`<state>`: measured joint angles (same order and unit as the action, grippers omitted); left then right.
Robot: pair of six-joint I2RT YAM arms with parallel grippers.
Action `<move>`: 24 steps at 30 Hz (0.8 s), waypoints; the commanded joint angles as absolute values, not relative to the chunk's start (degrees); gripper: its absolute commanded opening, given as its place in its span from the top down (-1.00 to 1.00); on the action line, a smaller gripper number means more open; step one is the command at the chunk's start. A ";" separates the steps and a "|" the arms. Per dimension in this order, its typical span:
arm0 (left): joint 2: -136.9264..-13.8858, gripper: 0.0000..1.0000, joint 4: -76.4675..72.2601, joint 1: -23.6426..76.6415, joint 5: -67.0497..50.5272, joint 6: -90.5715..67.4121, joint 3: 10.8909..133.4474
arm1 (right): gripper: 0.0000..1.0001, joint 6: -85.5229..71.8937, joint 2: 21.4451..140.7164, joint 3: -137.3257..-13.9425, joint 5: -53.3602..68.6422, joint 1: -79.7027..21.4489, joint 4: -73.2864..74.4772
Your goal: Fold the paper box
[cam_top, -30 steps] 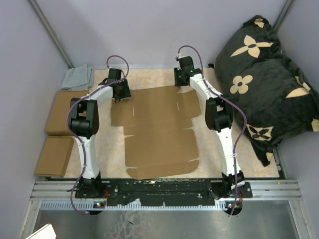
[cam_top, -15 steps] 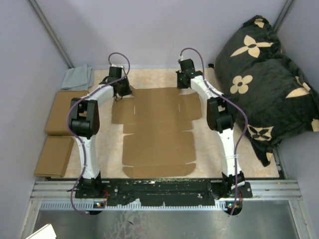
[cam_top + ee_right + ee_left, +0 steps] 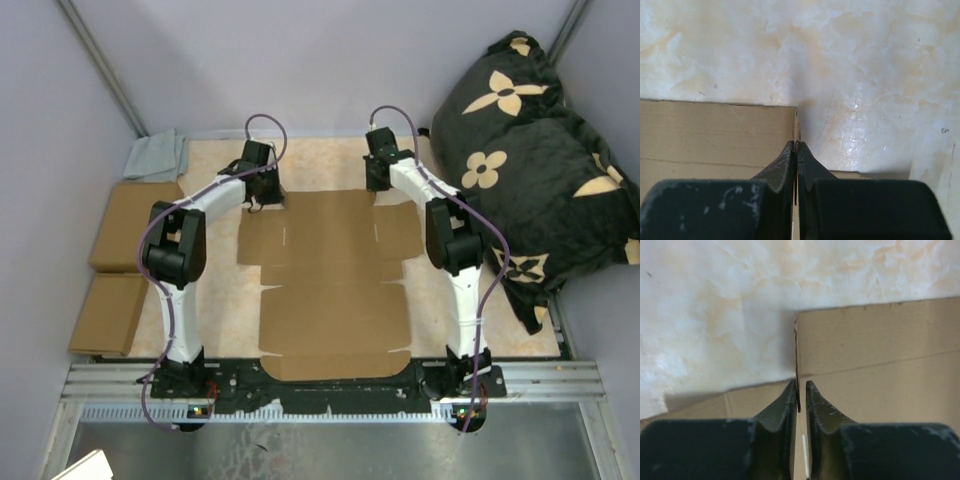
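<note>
In the top view the left arm [image 3: 172, 250] runs from its base at 6 o'clock up to a raised elbow, then its forearm angles toward 2 o'clock. The right arm [image 3: 452, 240] mirrors it, forearm angling toward 10 o'clock. Both wrists tip downward at the far end. The left claw [image 3: 260, 190] has its fingers [image 3: 790, 397] pinched on a thin raised edge of the paper box [image 3: 330, 270], with a sliver of gap between them. The right claw [image 3: 379, 180] presses its fingers [image 3: 786, 157] tight on another edge.
</note>
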<state>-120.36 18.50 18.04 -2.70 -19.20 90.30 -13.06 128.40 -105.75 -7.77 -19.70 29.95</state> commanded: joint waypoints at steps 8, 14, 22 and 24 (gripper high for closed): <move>-117.77 0.20 20.11 19.60 -2.85 -18.81 90.20 | 0.28 -12.32 123.16 -104.40 -5.93 -20.60 28.51; -117.36 0.15 20.98 19.75 -2.52 -18.74 92.64 | 0.23 -12.13 122.53 -104.53 -6.04 -20.92 28.90; -116.95 0.14 20.02 19.77 -2.88 -18.35 93.96 | 0.23 -12.46 121.23 -104.62 -4.27 -20.92 28.10; -117.63 0.14 19.87 19.86 -3.49 -18.39 94.41 | 0.23 -12.52 121.65 -105.26 -3.52 -21.00 28.12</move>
<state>-119.44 20.58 19.75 -2.52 -19.09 92.16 -13.04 125.75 -103.85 -5.23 -20.62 29.82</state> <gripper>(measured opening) 0.431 0.384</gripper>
